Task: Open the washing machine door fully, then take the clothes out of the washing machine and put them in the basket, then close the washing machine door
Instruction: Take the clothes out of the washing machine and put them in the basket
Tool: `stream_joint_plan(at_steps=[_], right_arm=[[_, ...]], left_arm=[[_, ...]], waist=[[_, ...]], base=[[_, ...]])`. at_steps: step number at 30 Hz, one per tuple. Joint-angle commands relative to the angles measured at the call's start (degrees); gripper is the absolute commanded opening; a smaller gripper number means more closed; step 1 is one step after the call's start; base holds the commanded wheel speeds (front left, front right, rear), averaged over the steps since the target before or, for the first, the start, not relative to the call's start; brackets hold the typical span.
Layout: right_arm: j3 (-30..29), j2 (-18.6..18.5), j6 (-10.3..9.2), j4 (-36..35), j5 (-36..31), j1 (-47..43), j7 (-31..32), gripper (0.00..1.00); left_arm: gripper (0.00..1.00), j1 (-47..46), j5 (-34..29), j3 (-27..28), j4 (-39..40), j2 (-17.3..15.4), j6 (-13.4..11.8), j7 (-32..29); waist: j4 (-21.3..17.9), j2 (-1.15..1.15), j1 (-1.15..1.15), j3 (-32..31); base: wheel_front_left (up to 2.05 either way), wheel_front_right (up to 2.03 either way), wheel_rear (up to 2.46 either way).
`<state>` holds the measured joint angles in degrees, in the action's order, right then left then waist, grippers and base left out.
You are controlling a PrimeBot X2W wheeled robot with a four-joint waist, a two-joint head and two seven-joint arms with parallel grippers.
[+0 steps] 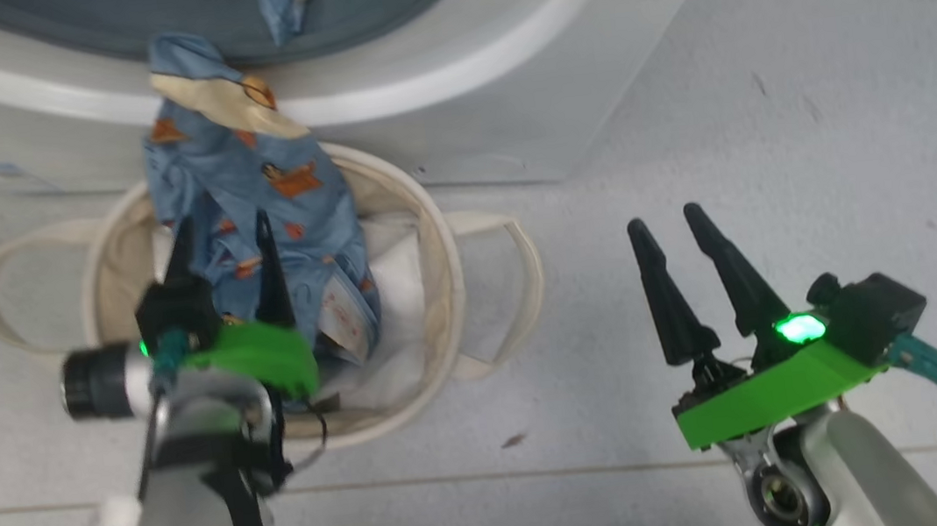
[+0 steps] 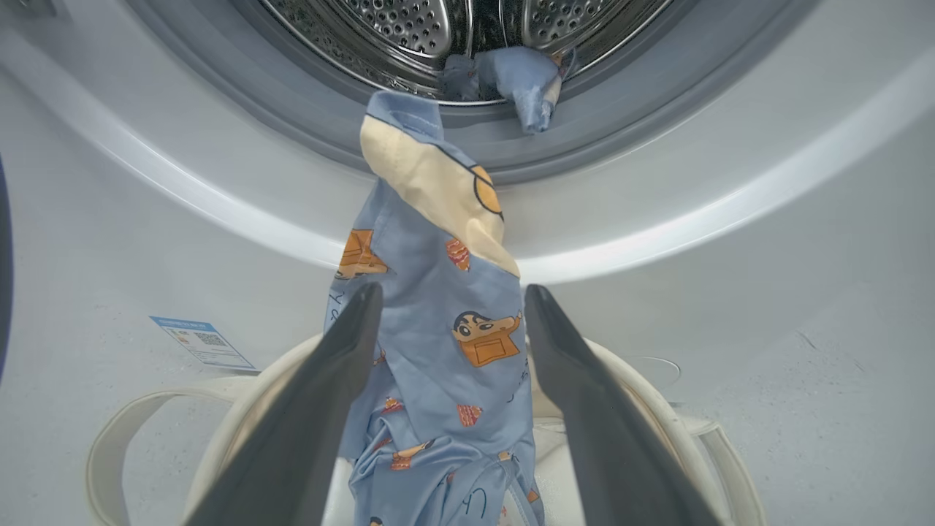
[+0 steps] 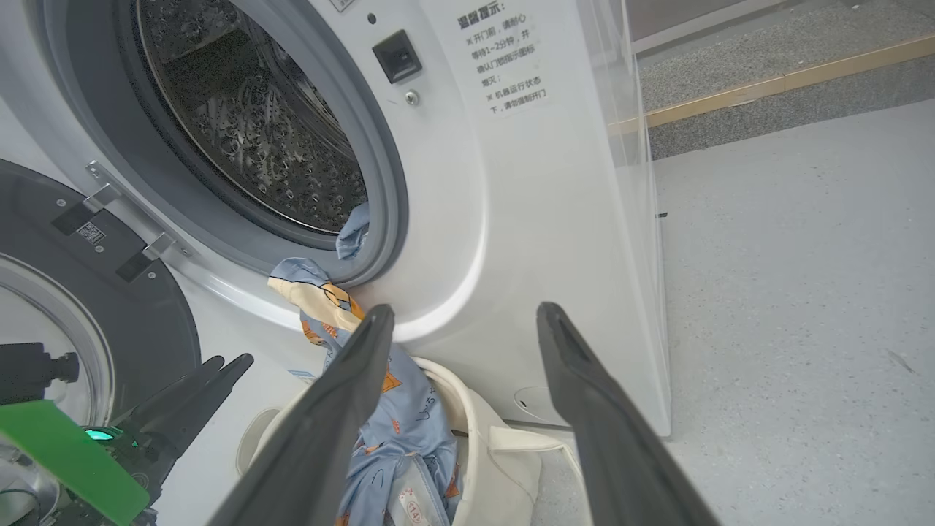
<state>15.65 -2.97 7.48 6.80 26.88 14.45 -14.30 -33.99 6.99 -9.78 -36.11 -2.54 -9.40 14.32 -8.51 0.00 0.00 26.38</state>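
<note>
Head view: the clothes [image 1: 249,191] stand in the basket [image 1: 435,240], their long axis running 6 to 12 o'clock and the tip toward the washing machine [image 1: 500,74]. The left gripper [image 1: 221,223] has its fingers wide either side of the fabric. The right gripper [image 1: 665,218], at 4 o'clock, is spread and empty. Left wrist view: a blue QR label [image 2: 201,342] at 8 o'clock, text too small to read. Right wrist view: a notice [image 3: 504,62] at 12 o'clock headed "温馨提示", and the washing machine door [image 3: 157,329] open at 9 o'clock.

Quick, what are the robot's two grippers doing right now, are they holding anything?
Left gripper: open, a finger on each side of the clothes in the basket, not pinching them.
Right gripper: open, empty.
</note>
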Motion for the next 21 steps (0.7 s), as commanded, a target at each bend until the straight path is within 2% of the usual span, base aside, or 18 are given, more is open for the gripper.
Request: stream_joint_plan(at_steps=[1,6,10,13,19,21], right_arm=[[0.96,0.10,0.01,-1.97,0.28,0.68,-0.70,1.00],[0.11,0.10,0.01,-2.66,1.64,2.79,-0.70,1.00],[0.35,0.10,0.01,-3.07,1.72,3.93,-0.70,1.00],[0.30,0.10,0.01,-3.14,2.00,4.23,-0.70,1.00],[0.21,0.10,0.01,-3.48,2.06,4.86,-0.70,1.00],[0.26,0.10,0.01,-3.64,1.97,5.10,-0.70,1.00]], left_arm=[[1.00,-1.65,-0.07,1.82,0.62,-0.91,-0.10,0.68],[1.00,-14.49,4.79,5.56,-9.70,-0.72,-0.38,-0.31],[1.00,-21.26,8.31,7.28,-14.74,-0.61,1.55,-0.46],[1.00,-24.84,9.97,7.96,-17.66,-0.57,2.86,-0.30],[1.00,-29.47,10.86,8.75,-22.62,-1.08,2.40,0.12],[1.00,-30.44,10.94,8.60,-23.85,-1.10,2.94,0.26]], waist=[[-1.38,0.00,0.00,2.22],[-2.39,0.00,0.00,6.75],[-3.20,0.00,0.00,8.63],[-3.59,0.00,0.00,9.16],[-4.26,0.00,0.00,9.96],[-4.38,0.00,0.00,10.28]], base=[[0.00,0.00,0.00],[0.00,0.00,0.00],[0.00,0.00,0.00],[0.00,0.00,0.00],[0.00,0.00,0.00],[0.00,0.00,0.00]])
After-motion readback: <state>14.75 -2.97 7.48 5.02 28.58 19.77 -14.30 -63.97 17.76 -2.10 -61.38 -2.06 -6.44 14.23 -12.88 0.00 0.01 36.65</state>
